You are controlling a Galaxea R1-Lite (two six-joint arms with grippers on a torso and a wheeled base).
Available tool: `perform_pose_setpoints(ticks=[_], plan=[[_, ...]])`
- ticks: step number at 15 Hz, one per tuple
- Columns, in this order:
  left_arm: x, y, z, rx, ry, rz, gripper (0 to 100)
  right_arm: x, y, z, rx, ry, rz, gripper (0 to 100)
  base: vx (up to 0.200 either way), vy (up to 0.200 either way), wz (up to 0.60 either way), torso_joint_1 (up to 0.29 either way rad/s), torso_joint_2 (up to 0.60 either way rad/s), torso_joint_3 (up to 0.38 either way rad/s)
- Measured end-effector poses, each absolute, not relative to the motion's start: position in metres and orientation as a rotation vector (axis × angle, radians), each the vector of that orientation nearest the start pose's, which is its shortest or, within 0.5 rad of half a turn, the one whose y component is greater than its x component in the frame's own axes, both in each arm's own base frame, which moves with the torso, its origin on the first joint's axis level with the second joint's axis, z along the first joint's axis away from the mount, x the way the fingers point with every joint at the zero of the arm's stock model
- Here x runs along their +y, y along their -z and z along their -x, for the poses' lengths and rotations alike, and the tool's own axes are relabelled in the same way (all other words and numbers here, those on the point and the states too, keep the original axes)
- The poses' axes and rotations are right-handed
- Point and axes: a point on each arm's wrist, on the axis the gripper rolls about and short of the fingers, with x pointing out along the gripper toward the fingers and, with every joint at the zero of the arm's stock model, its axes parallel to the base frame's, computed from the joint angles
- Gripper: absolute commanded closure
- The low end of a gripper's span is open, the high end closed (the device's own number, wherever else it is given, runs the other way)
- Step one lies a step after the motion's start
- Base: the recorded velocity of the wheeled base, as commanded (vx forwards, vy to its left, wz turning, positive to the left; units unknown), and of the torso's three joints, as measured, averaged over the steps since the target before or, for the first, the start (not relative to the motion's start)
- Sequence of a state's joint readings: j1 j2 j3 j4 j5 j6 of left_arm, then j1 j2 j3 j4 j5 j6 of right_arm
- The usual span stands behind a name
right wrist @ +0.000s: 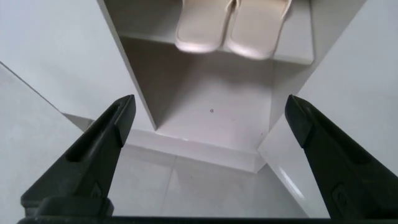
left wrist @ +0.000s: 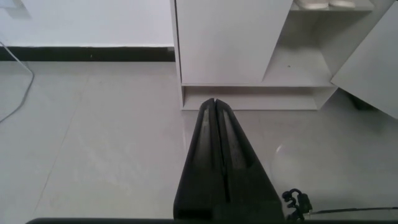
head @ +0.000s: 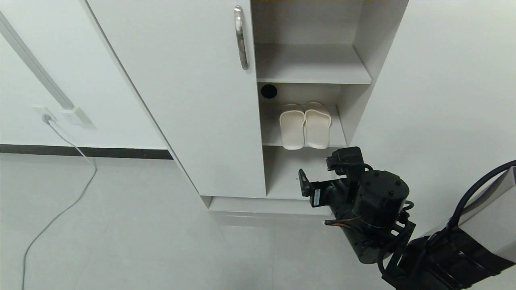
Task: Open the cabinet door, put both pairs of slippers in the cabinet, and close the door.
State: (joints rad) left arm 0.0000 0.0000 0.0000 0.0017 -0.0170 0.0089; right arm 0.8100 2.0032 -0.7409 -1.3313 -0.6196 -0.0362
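The cabinet (head: 379, 36) stands with its right half exposed: the right door (left wrist: 370, 62) is swung out to the side of the cabinet, so the opening step looks done. The cabinet's left door (head: 181, 100), with its metal handle (head: 240, 36), is shut flat against the front.

Inside the cabinet, one pair of pale slippers (head: 305, 125) lies side by side on the middle shelf (head: 270, 137), toes toward the back, heels at the front edge. By my reckoning that is one pair stored. The top shelf and the bottom compartment (head: 286, 177) of the cabinet hold no slippers, so the second pair has yet to be placed, and I cannot tell where it is. Closing the door comes after that; the task is roughly halfway.

The right pincer (right wrist: 210, 106) hangs released, carrying nothing, just in front of the cabinet's bottom compartment and below the slippers. The left pincer (left wrist: 215, 102) is clenched on nothing, over the floor before the cabinet's base.
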Motion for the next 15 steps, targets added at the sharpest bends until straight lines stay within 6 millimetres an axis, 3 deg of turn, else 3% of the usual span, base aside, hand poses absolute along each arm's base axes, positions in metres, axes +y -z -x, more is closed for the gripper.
perform_pose_setpoints(ticks=[15], plan=[[-0.0003,-0.0754,0.0228,0.0,0.015,-0.011,100,0.2394,-0.1293,-0.2492,-0.03,-0.182,-0.004,0,0.0,0.0,0.0,0.001,0.0,0.201]])
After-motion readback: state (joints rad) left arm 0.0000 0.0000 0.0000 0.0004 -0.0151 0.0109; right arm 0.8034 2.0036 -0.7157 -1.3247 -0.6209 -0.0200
